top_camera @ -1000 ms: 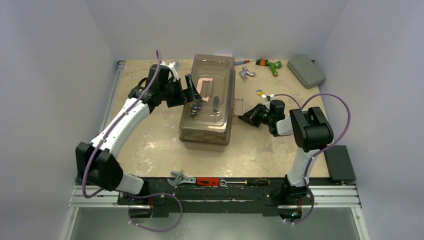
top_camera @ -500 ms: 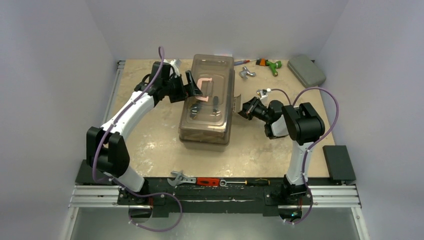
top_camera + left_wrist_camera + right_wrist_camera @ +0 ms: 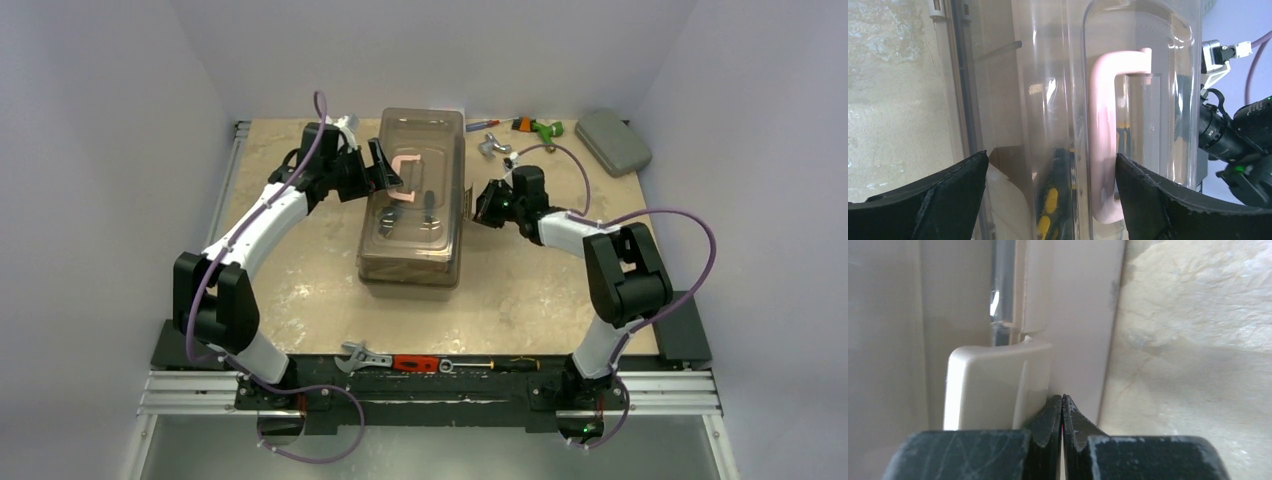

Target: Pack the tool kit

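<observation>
We begin with the right hand (image 3: 1063, 400); its two fingers are pressed together with nothing between them, and their tips touch the edge of a beige latch (image 3: 993, 385) on the side wall of the toolbox (image 3: 412, 250). The left hand (image 3: 1052, 155) has its fingers wide apart; they sit at the two sides of the pink handle (image 3: 1103, 150), which lies on the smoky lid (image 3: 420, 150), and they hold nothing. The toolbox stands in the middle of the table (image 3: 520, 300) in the top view, with the lid down. Some loose tools (image 3: 415, 363) lie at the lower edge of the frame, and a green tool (image 3: 545, 130) lies at the upper right, near the grey case (image 3: 613, 141).

We think the latch is the step in hand. The joined tips are narrow; they may slip off the smooth latch and scrape the wall. A push from the right may also slide the toolbox to the left, because the left hand does not grip it.
</observation>
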`<state>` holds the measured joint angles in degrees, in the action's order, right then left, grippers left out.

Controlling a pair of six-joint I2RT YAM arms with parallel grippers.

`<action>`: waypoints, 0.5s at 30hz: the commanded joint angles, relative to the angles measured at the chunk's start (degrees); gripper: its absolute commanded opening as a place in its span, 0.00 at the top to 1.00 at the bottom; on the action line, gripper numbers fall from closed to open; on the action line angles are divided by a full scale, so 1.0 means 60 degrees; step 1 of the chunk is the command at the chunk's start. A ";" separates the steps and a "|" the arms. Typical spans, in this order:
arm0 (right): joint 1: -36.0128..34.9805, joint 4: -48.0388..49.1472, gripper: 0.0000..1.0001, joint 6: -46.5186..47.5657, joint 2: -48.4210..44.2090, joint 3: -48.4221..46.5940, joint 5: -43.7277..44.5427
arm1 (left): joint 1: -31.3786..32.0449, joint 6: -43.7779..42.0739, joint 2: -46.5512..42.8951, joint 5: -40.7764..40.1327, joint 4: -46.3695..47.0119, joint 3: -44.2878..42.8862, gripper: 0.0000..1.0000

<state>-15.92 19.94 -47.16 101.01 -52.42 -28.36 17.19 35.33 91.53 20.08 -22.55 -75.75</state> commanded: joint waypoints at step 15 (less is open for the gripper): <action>-0.3006 -0.9220 1.00 0.3856 0.1918 -0.6409 0.6692 | 0.0299 -0.0179 0.0586 0.0770 0.0127 0.0575 0.11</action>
<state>-27.33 -32.69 -23.81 109.84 -85.65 8.60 16.62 35.31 92.60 19.70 -18.11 -75.07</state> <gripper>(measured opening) 0.003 0.897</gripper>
